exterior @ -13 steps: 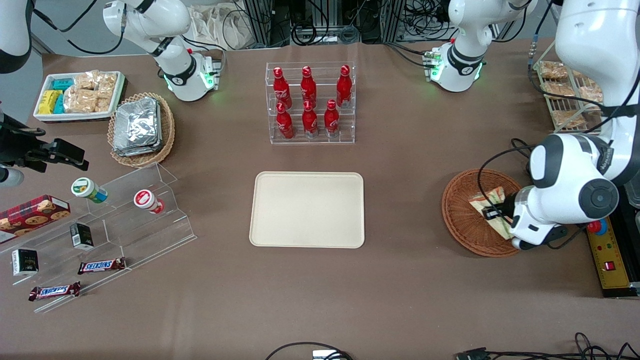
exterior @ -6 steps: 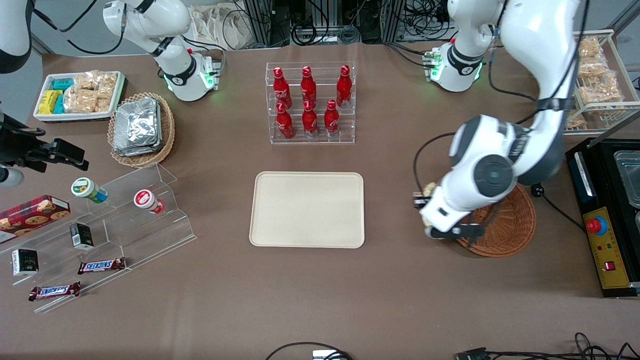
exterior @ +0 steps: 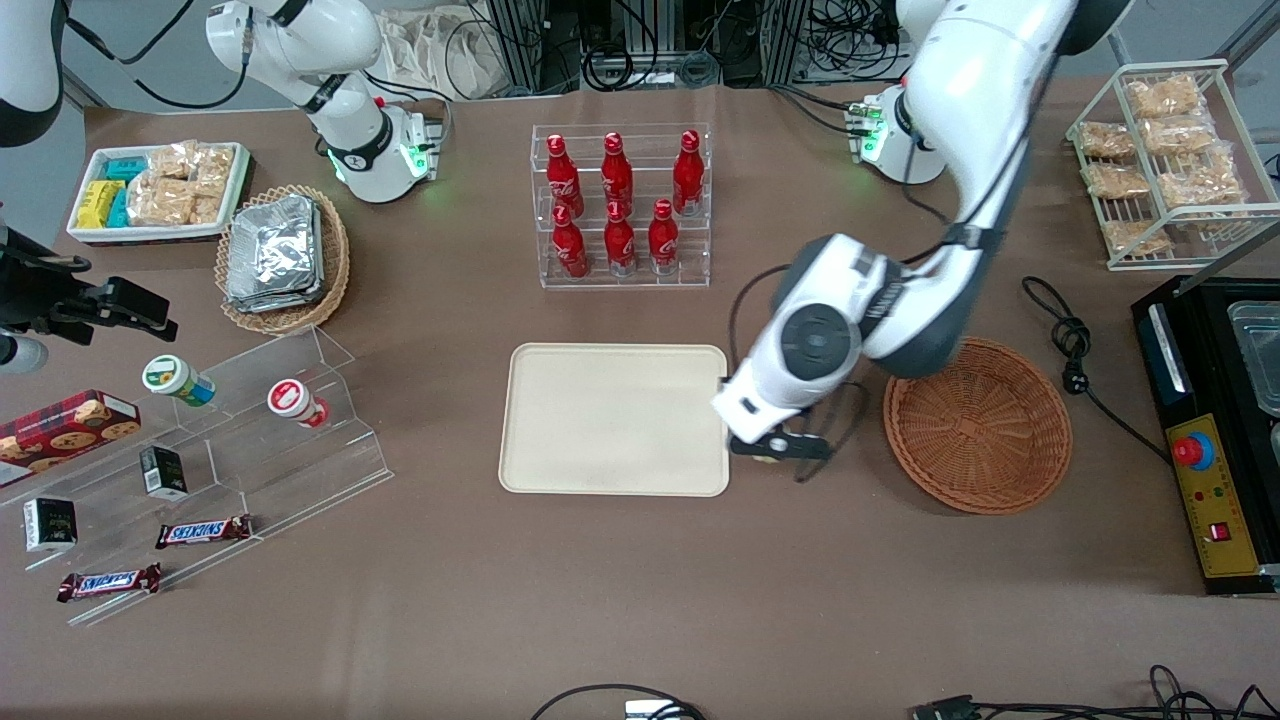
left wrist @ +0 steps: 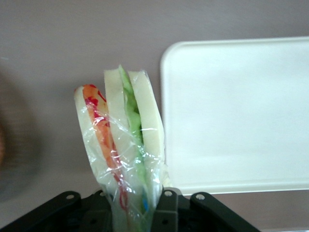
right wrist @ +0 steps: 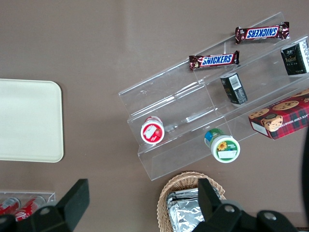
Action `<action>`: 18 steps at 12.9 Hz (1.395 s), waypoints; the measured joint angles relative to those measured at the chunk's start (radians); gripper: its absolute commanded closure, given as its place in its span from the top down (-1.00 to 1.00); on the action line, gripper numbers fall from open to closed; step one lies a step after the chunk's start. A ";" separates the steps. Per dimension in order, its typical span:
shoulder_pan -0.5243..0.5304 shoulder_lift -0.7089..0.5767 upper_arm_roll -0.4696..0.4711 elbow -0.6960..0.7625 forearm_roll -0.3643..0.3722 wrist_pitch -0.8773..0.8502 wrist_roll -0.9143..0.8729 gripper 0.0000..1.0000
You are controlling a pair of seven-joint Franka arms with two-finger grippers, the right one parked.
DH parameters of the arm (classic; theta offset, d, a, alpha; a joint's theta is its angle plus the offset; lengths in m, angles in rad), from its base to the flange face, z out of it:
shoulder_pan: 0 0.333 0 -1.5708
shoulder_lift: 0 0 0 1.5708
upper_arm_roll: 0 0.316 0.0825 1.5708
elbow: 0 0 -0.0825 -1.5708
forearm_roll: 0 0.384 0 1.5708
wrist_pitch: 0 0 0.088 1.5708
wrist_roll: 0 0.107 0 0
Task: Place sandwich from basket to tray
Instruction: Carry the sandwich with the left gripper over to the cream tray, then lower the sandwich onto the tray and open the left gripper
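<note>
We see the left gripper clamped on the plastic-wrapped sandwich, holding it upright above the brown tabletop, just beside the cream tray at its edge nearest the round wicker basket; the tray and the basket both hold nothing.

My gripper is cut off at the frame edge, my own wrist hides the sandwich from the front camera
</note>
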 measured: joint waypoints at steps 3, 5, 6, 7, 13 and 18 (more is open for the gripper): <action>-0.065 0.088 0.001 0.058 0.000 0.013 -0.030 -1.00; -0.063 0.126 0.000 0.071 0.000 0.034 -0.016 -1.00; -0.063 0.143 -0.002 0.073 0.000 0.051 -0.009 -1.00; -0.063 0.160 -0.005 0.074 0.000 0.069 -0.005 -1.00; -0.063 0.219 -0.011 0.075 -0.036 0.115 0.063 0.45; -0.058 0.219 -0.011 0.092 -0.046 0.116 0.063 1.00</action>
